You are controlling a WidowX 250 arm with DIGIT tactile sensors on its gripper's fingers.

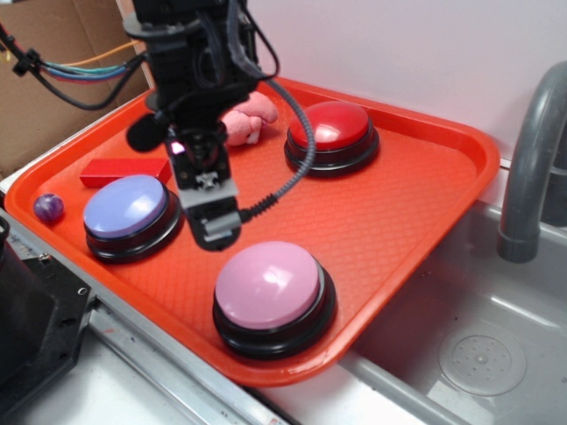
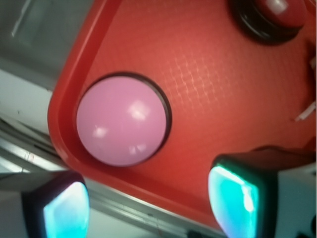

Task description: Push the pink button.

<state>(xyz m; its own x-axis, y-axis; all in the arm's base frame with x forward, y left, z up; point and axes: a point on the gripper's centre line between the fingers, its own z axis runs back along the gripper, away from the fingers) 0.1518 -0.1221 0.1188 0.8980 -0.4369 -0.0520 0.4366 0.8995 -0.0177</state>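
- The claw [image 1: 215, 232] hangs above the orange tray [image 1: 416, 212], between the lavender button and the pink button [image 1: 268, 284], touching neither. In the wrist view its two fingers [image 2: 237, 198] stand well apart with a wide gap between them, so it is spread and pinches nothing.
- The pink button sits at the tray's near corner, its black base close beside the rim, its dome facing straight up. It is round, so it has no long axis to speak of.
- The lavender button [image 1: 125, 206] lies left of the pink button, beside the claw.
- The red button [image 1: 332, 126] lies beyond the pink button, toward the tray's far rim.
- A pink plush toy [image 1: 252, 118] lies left of the red button, partly hidden by the arm.
- A red block [image 1: 124, 169] and a small purple ball [image 1: 48, 207] lie past the lavender button.
- Only the exterior view shows the arm, the toy, the block, the ball, and a grey faucet [image 1: 532, 168] over a sink [image 1: 478, 345] to the right of the tray.
- Only the wrist view shows the gap between the fingers; there the pink button [image 2: 121, 119] fills the left middle, and the red button [image 2: 277, 12] is cut off at the top edge.
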